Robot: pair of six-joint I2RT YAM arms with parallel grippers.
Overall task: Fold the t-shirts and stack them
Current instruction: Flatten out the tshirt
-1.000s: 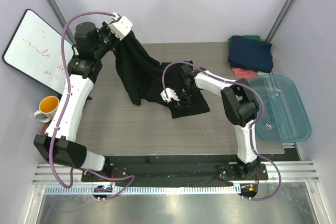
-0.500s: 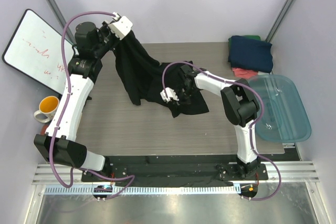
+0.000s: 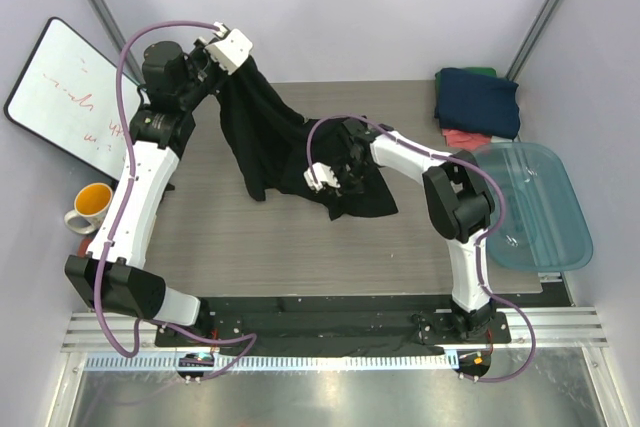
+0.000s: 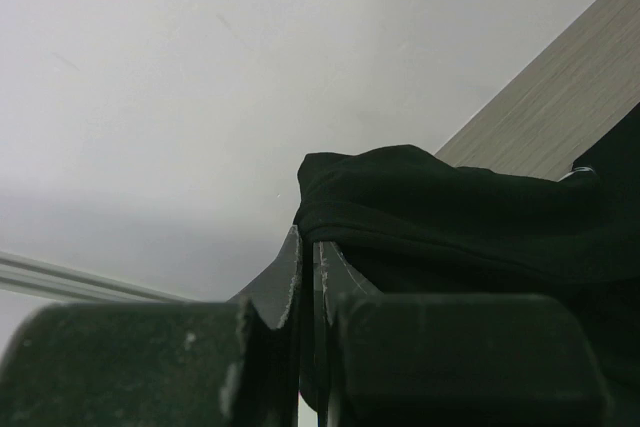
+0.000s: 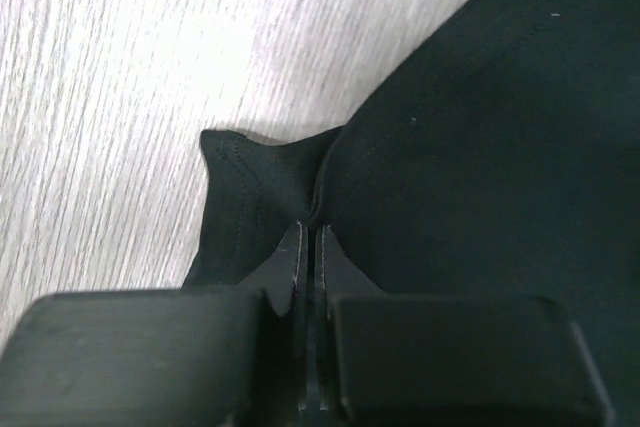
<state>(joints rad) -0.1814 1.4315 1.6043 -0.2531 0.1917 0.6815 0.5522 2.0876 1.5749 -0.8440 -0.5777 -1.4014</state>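
A black t-shirt (image 3: 290, 142) stretches across the middle of the table, one end lifted high at the back left, the other lying flat. My left gripper (image 3: 240, 65) is shut on the raised edge of the black t-shirt (image 4: 450, 207), the cloth bunched over its closed fingertips (image 4: 290, 267). My right gripper (image 3: 345, 182) is down on the flat part, shut on a pinched fold of the black t-shirt (image 5: 450, 147) by a corner of its hem. At the back right lies a stack of folded t-shirts: a navy one (image 3: 478, 100) on top, a coral-red one (image 3: 462, 137) and a green edge (image 3: 480, 71) beneath.
A translucent blue plastic tub (image 3: 535, 202) sits at the right edge. A whiteboard (image 3: 70, 92) leans at the left wall and an orange mug (image 3: 90, 205) stands below it. Bare wood table (image 3: 260, 247) spreads in front of the shirt.
My right gripper has closed on the cloth and lifted slightly, gathering the shirt's near edge. The left arm has held still with its raised end.
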